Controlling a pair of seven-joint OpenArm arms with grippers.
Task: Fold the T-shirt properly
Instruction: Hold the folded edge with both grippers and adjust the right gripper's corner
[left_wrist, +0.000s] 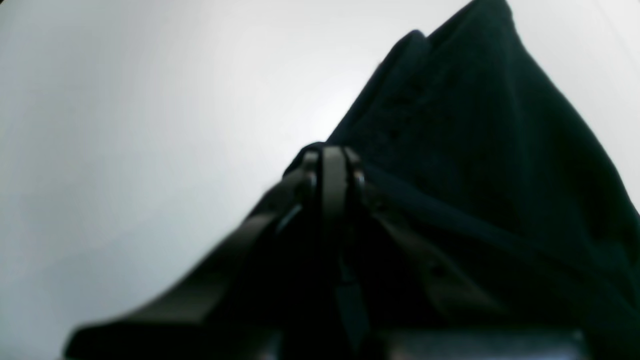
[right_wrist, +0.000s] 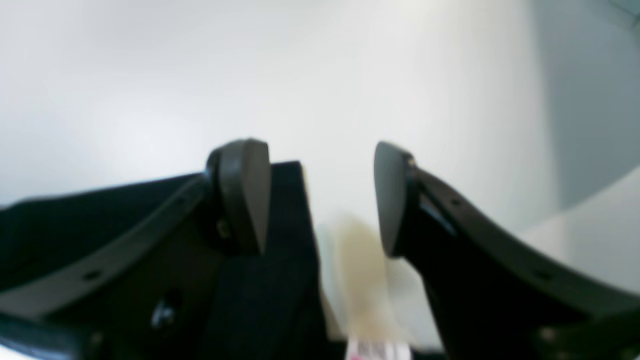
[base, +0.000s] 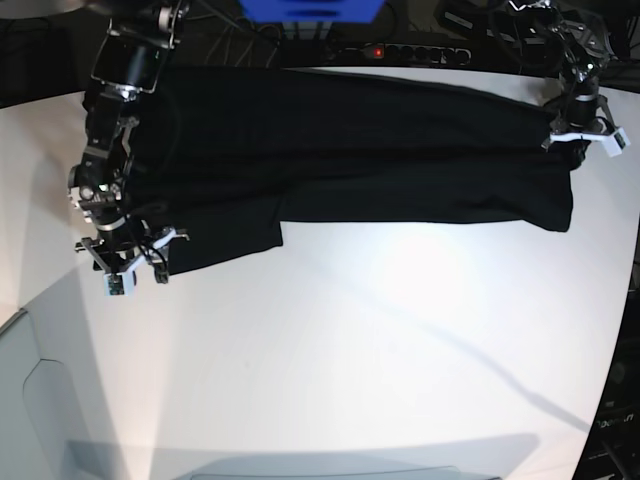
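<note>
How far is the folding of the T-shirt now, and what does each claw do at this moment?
Done: the T-shirt lies as a long black band across the far part of the white table, so one lengthwise fold looks made. In hand: the left claw is shut on the T-shirt, while the right claw stands open beside the cloth edge, holding nothing. Left: probably the crosswise folds, since the band is not yet compact.

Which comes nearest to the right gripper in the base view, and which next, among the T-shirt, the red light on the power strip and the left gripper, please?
From the right gripper, at the view's left:
1. T-shirt, its near corner right beside the open jaws.
2. Red light, on the power strip beyond the table's far edge, centre.
3. Left gripper, far right, shut on the shirt's other end.
</note>
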